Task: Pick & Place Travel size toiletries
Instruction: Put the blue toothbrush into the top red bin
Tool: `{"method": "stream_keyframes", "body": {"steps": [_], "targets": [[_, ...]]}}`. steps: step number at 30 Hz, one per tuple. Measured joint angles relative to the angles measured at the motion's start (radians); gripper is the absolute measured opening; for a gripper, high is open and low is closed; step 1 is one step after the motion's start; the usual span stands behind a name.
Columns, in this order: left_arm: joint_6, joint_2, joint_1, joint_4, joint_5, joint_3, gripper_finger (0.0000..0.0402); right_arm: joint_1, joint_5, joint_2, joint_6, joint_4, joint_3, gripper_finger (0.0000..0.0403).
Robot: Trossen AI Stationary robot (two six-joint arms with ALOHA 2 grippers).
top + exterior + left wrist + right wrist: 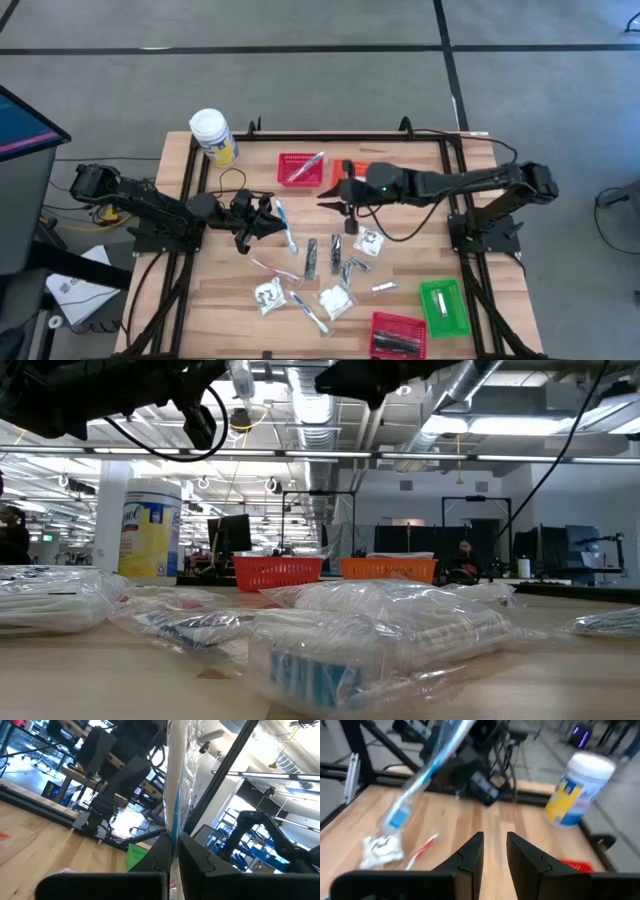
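Left of centre in the high view, the left hand (262, 222) was pinched on a clear-wrapped toothbrush (286, 228), lifted above the desk (470, 330) and slanting down toward the frame's middle. Its fingers (200, 862) gripped the wrapper's middle. Right of it, the right hand (328, 198) hovered beside the orange basket (352, 169) with fingers (470, 856) slightly parted around nothing. Other travel size toiletries (335, 298) lay scattered over the lower middle of the desk: white packets and slim silver sticks. One wrapped item rested in the red basket (298, 168) at upper centre. At upper left stood a yellow jar (214, 136).
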Motion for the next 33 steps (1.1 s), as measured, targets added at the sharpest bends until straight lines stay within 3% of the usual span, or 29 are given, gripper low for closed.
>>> {"method": "stream_keyframes", "body": {"steps": [13, 21, 26, 33], "targets": [[0.007, 0.0, 0.0, -0.013, -0.009, 0.0, 0.0006, -0.107, -0.006, -0.06, 0.094, -0.205, 0.0, 0.0077], [0.023, 0.0, 0.0, -0.106, -0.159, 0.007, 0.0006, -0.117, -0.006, -0.197, 0.138, -0.112, -0.115, 0.0077], [0.082, 0.0, 0.004, -0.277, -0.224, 0.116, 0.0006, -0.166, 0.0, -0.368, 0.175, -0.013, -0.244, 0.0077], [0.176, 0.002, 0.073, -0.797, -0.298, 0.41, 0.0006, -0.207, -0.001, -0.559, 0.187, 0.019, -0.341, 0.0077]]}}
